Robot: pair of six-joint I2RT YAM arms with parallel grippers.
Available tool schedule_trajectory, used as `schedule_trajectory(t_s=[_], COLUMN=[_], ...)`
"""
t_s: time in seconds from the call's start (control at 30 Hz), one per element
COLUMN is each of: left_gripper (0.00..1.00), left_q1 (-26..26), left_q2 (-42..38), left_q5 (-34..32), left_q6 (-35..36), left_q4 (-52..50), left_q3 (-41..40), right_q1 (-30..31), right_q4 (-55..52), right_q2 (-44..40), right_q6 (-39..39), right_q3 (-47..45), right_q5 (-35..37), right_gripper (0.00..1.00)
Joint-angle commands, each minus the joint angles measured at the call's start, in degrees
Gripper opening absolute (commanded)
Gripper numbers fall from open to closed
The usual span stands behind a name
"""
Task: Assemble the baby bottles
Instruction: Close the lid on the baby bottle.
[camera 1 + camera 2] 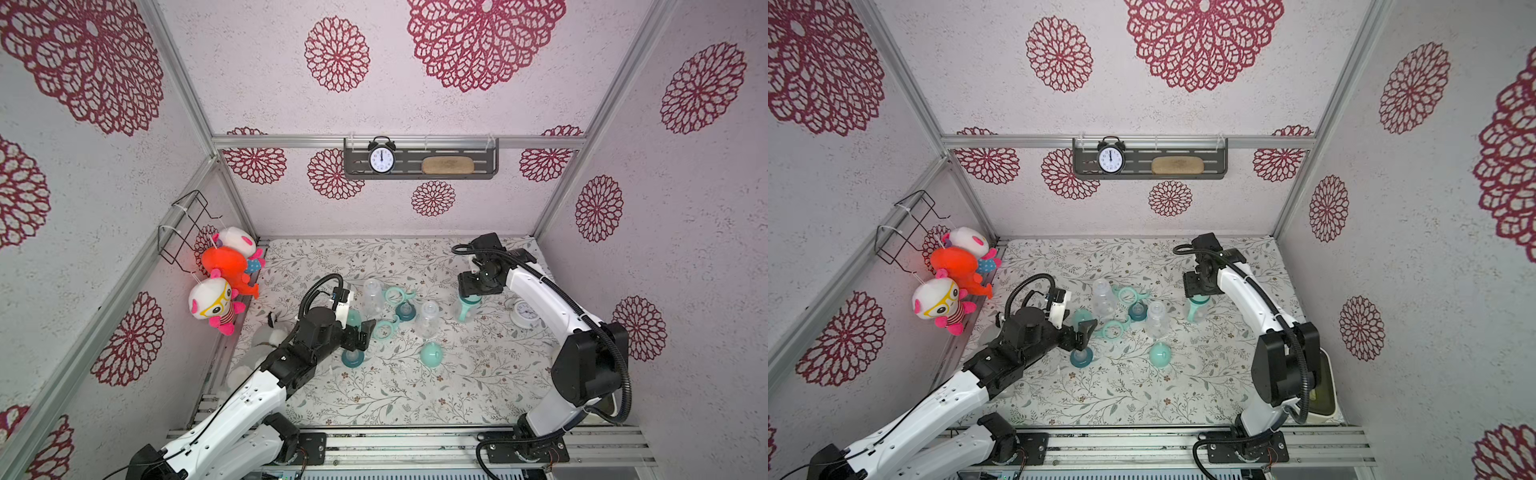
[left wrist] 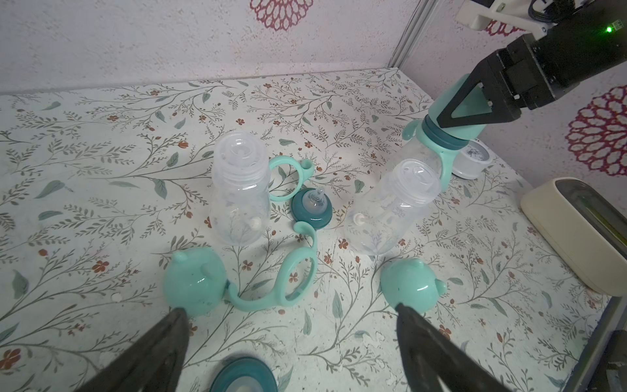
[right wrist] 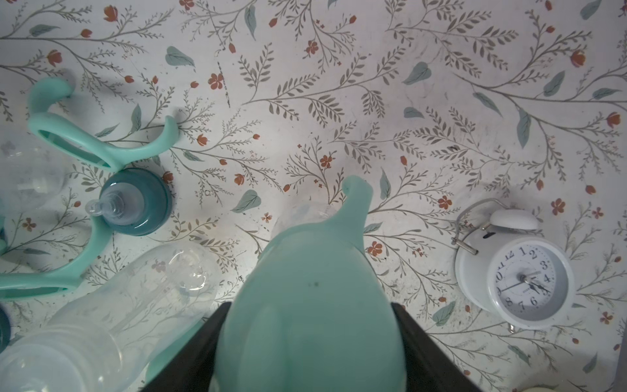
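Low in a top view, the left gripper (image 1: 365, 336) hangs spread wide and empty above a loose teal collar (image 1: 352, 357), with a mint handle ring (image 1: 384, 328) just beyond. At mid-frame a clear bottle (image 1: 429, 318) and a second clear bottle (image 1: 372, 297) stand uncapped on the worktop (image 1: 415, 395). Farther back, right of centre, the right gripper (image 1: 469, 294) brackets the mint cap of the finished baby bottle (image 1: 467, 309); I cannot tell whether it pinches the cap or stands just clear. Releasing well probably means opening evenly and rising straight, lest the bottle topple toward the white clock (image 1: 524, 312) nearby.
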Motion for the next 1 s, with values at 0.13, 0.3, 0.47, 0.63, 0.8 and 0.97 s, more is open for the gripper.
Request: schedule_trajectory(t_s=[0.13,0.3,0.47,0.63,0.8,0.97], left_gripper=[0.98,0.98,0.98,0.98,0.98,0.98], left_q1=[0.71,0.69,0.70,0.71,0.70,0.70], left_q2=[-0.60,-0.50,-0.50,-0.54,-0.33,-0.17], left_q5=[0.33,0.38,0.33,0.24,0.25,0.16], left_q6=[0.18,0.31,0.31,0.31,0.40,0.40], left_q4=[0.07,0.08,0.07,0.06,0.12,0.15], left_q3=[0.75,0.84,0.84,0.85,0.93,0.93], right_q1=[-0.38,-0.38,-0.37,-0.35,-0.29,-0.20], right_q4=[-0.09,0.55,1.03,2.81,5.57,7.17], right_q2=[-0.55,-1.30,-1.68,-3.29,-5.40,-6.83], right_q6=[-0.74,-0.44,-0.19,0.32,0.32,-0.08], right_q3=[-1.08,-1.99,-3.19,-5.35,-7.33,-8.29], right_q5=[-0.41,-0.48,-0.52,-0.47,0.08,0.49], right_gripper=[0.70,0.71,0.71,0.71,0.71,0.72])
